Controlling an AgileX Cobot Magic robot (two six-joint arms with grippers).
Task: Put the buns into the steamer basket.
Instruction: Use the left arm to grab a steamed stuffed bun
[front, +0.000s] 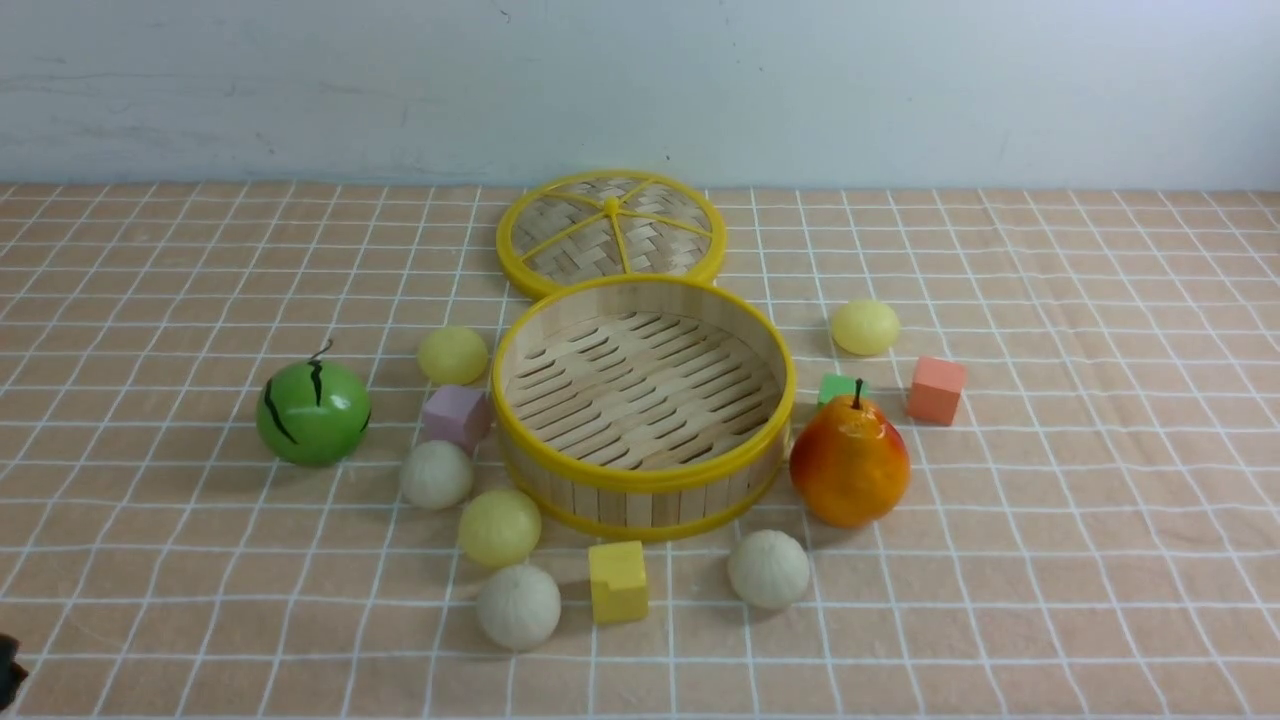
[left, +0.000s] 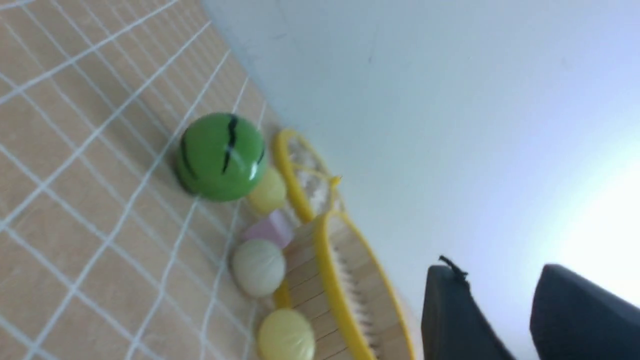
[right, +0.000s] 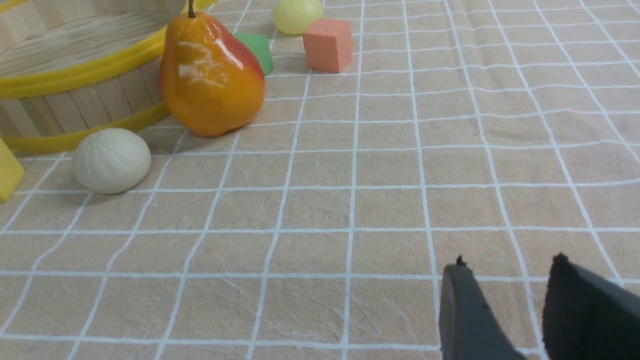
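Observation:
The steamer basket (front: 640, 500) stands empty mid-table. Three off-white buns lie near it: one at its left (front: 436, 474), two in front (front: 518, 606) (front: 768, 569). Three pale yellow buns sit at back left (front: 452, 354), front left (front: 499, 527) and back right (front: 865, 326). My left gripper (left: 500, 272) is open and empty, raised to the left of the basket (left: 345, 280), apart from the nearest buns (left: 258, 267) (left: 286, 334). My right gripper (right: 505, 262) is open above bare cloth, well to the right of the off-white bun (right: 111, 160).
The woven lid (front: 610, 230) lies behind the basket. A green melon ball (front: 313, 411) is at the left and a pear (front: 850, 465) touches the basket's right side. Pink (front: 456, 415), yellow (front: 617, 581), green (front: 838, 388) and orange (front: 936, 389) cubes lie among the buns.

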